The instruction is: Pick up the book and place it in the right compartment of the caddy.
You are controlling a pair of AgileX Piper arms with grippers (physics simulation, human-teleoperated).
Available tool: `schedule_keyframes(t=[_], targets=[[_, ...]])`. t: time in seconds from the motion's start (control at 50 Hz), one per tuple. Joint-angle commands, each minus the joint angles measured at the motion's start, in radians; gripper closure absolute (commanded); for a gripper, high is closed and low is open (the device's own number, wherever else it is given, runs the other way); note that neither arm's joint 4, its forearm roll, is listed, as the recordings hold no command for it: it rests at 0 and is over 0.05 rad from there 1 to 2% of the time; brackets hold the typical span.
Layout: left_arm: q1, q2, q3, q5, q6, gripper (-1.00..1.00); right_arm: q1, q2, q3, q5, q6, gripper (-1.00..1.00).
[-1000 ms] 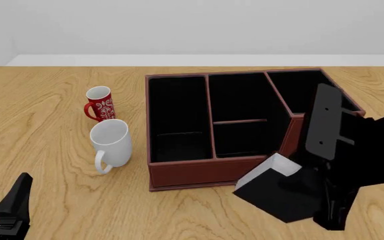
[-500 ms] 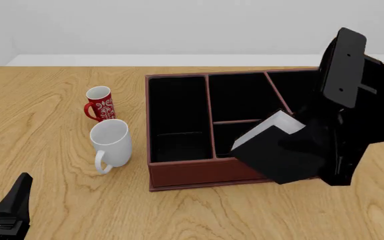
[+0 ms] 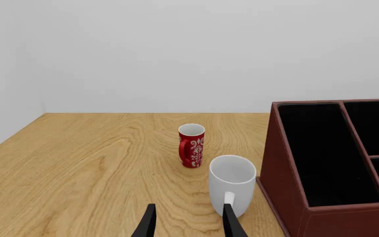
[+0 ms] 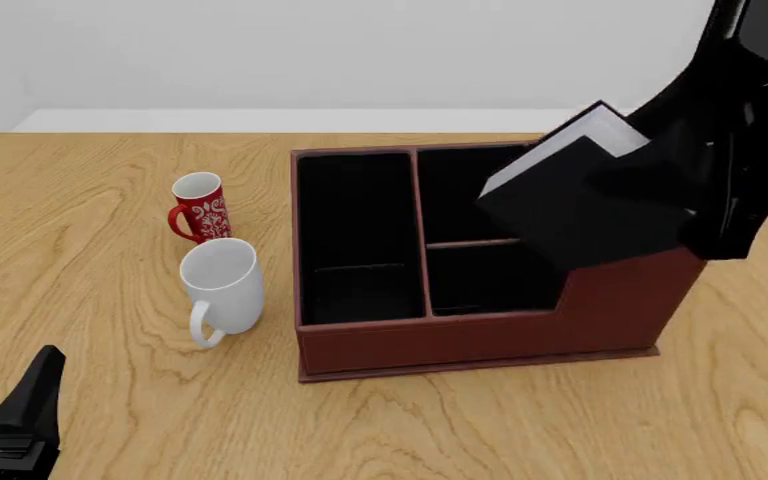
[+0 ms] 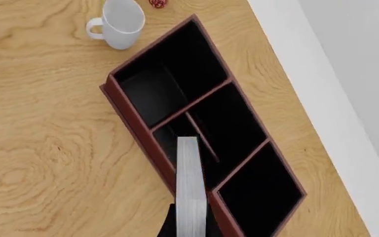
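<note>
The black book [image 4: 582, 200], with white page edges, hangs tilted in the air over the right end of the reddish-brown caddy [image 4: 398, 345]. My right gripper [image 4: 671, 190] is shut on the book. In the right wrist view the book's page edges [image 5: 190, 182] show between the fingers of the right gripper [image 5: 189, 224], above the wall between the middle section and the right compartment [image 5: 258, 190]. In the front view the book and arm hide that compartment's inside. My left gripper [image 4: 17, 415] is low at the near left, open and empty; it also shows in the left wrist view [image 3: 188, 224].
A white mug [image 4: 221, 285] and a red patterned mug [image 4: 200, 207] stand left of the caddy. The white mug [image 3: 232, 182] stands just ahead of my left fingertips, beside the caddy's left wall [image 3: 283, 168]. The table's far edge meets a white wall.
My right arm has lifted the book from table level in front of the caddy, up and away, to above the caddy's right end. The left arm has not moved.
</note>
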Motion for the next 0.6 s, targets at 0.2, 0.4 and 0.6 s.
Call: schedule_keyframes(t=[0.2,0.4,0.6], targets=[[0.0,0.0,0.0,0.0,0.0,-1.0,-0.076,0.061,-0.162,0.0,-0.029,1.0],[0.0,0.0,0.0,0.0,0.0,-1.0,-0.139,0.082,-0.216,0.0,-0.037,1.0],[0.0,0.0,0.0,0.0,0.0,-1.0,-0.201,0.119,-0.287,0.0,-0.011,1.0]])
